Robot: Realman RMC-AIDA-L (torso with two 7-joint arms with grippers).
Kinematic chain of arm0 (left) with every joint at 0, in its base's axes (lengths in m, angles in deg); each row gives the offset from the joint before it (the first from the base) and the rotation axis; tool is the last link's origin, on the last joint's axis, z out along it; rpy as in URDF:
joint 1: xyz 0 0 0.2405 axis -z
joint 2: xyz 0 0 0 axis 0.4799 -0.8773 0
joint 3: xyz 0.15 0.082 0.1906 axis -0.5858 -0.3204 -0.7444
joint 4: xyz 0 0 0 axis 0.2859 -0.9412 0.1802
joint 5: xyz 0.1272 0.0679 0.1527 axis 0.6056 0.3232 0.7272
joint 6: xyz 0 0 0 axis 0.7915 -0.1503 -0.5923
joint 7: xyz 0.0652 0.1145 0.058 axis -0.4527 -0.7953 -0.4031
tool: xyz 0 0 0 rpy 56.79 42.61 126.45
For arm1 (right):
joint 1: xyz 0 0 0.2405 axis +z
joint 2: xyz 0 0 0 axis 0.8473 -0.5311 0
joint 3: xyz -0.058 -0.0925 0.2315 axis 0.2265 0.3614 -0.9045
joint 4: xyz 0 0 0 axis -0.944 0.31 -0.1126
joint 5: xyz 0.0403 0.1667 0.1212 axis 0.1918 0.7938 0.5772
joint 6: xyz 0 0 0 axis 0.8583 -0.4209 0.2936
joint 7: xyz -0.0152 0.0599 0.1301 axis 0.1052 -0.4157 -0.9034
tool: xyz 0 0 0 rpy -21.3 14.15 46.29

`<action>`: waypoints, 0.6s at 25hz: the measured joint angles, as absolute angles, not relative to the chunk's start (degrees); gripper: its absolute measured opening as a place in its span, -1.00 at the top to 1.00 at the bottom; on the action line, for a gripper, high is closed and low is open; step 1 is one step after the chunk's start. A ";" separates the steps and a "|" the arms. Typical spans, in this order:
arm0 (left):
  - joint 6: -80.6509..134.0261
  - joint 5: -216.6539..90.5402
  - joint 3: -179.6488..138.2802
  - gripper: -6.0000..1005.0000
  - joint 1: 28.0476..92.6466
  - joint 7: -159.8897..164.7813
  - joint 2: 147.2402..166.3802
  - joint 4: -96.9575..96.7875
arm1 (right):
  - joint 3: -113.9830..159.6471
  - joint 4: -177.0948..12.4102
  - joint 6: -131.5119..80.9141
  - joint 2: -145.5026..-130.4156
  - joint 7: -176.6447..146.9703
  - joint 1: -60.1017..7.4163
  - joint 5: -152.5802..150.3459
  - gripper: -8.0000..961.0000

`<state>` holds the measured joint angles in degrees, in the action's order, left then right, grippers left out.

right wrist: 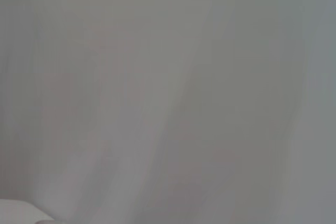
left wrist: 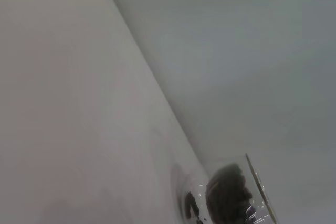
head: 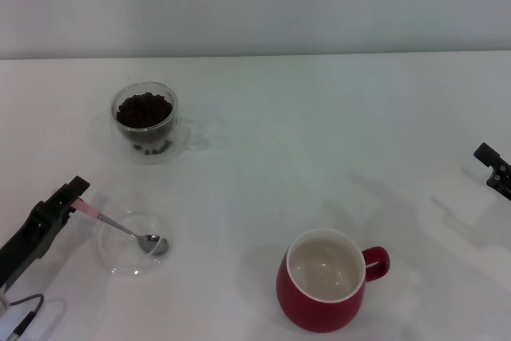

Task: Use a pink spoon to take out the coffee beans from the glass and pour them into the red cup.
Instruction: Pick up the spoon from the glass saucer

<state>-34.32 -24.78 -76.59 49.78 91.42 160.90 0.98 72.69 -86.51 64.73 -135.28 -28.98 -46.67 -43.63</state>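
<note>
Pink spoon (head: pixel 120 226) handle sits between the left gripper's closing jaws, bowl resting in the dish (head: pixel 116 259).

A glossy red ceramic cup (head: pixel 322 291) showed a cream-white inside. Beyond it, dark brown coffee beans (head: pixel 144 109) filled a clear glass (head: pixel 144 121). The metal spoon's handle (head: pixel 87 210) was pink.

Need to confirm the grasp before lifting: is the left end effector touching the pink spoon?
Touching. In the head view, the left end effector meets the pink spoon at its handle end, no gap visible.
</note>
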 joint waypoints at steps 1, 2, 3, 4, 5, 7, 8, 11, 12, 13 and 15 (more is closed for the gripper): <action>-34.33 -24.78 -76.64 -0.10 49.88 91.42 160.88 0.98 | 72.69 -86.51 64.73 -135.28 -28.98 -46.67 -43.63 -0.60; -34.33 -24.78 -76.66 -0.01 49.91 91.42 160.86 0.98 | 72.69 -86.51 64.73 -135.28 -28.98 -46.67 -43.63 -0.60; -34.33 -24.78 -76.69 0.07 49.93 91.42 160.82 0.98 | 72.67 -86.51 64.73 -135.28 -28.98 -46.67 -43.63 -0.60; -34.33 -24.78 -76.69 0.16 49.94 91.42 160.81 0.98 | 72.65 -86.51 64.73 -135.28 -28.98 -46.67 -43.62 -0.60; -34.27 -24.78 -76.66 0.24 49.94 91.42 160.81 0.98 | 72.62 -86.51 64.73 -135.28 -28.98 -46.67 -43.63 -0.60; -33.98 -24.78 -76.60 0.33 49.95 91.42 160.80 0.98 | 72.60 -86.51 64.76 -135.32 -28.98 -46.67 -43.63 -0.60; -33.85 -24.78 -76.59 0.33 49.94 91.42 160.81 0.98 | 72.58 -86.51 64.78 -135.36 -28.98 -46.67 -43.62 -0.60; -33.61 -24.77 -76.68 0.34 49.95 91.42 160.80 0.98 | 72.52 -86.50 64.99 -135.43 -28.98 -46.67 -43.62 -0.60; -33.48 -24.74 -76.71 0.34 49.94 91.43 160.81 0.98 | 72.52 -86.51 65.14 -135.45 -28.98 -46.67 -43.62 -0.60; -33.38 -24.71 -76.74 0.34 49.95 91.46 160.80 0.98 | 72.52 -86.50 65.32 -135.47 -28.98 -46.67 -43.62 -0.60; -32.91 -24.53 -76.85 0.35 49.97 91.68 160.75 0.98 | 72.51 -86.50 65.47 -135.57 -28.98 -46.70 -43.63 -0.60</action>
<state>-32.91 -24.53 -76.85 49.97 91.68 160.75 0.98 72.51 -86.50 65.47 -135.57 -28.98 -46.70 -43.63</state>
